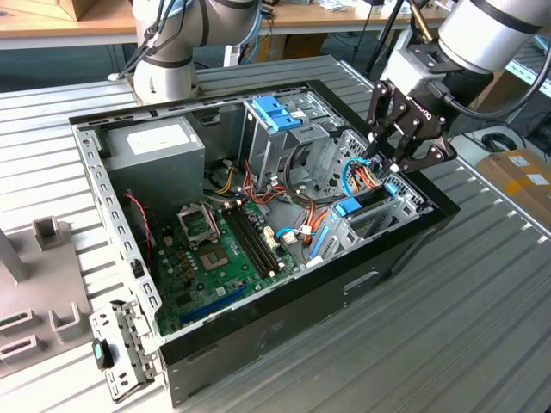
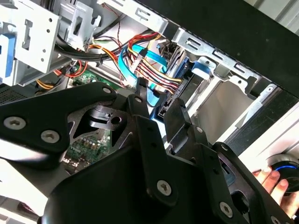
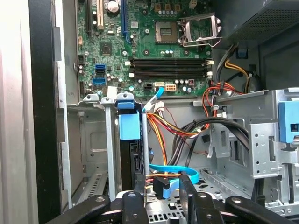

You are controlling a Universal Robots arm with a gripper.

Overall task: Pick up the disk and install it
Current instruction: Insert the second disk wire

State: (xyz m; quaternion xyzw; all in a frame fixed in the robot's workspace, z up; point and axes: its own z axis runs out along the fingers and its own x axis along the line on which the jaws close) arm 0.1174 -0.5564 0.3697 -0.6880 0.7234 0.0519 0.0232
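The disk, a dark body in a bright blue carrier, stands on edge in the metal drive bay at the case's corner on the exterior view's right. In the first wrist view the disk sits in the bay under its blue tab. My gripper hangs just above that bay, over the blue and coloured cables. Its fingers are apart in both wrist views, gripper and gripper, with a black cable connector between them. Neither finger touches the disk.
The open computer case lies on a slatted metal table. Inside are the motherboard, a power supply and an upright cage with a light blue tab. A person's hand rests outside the case.
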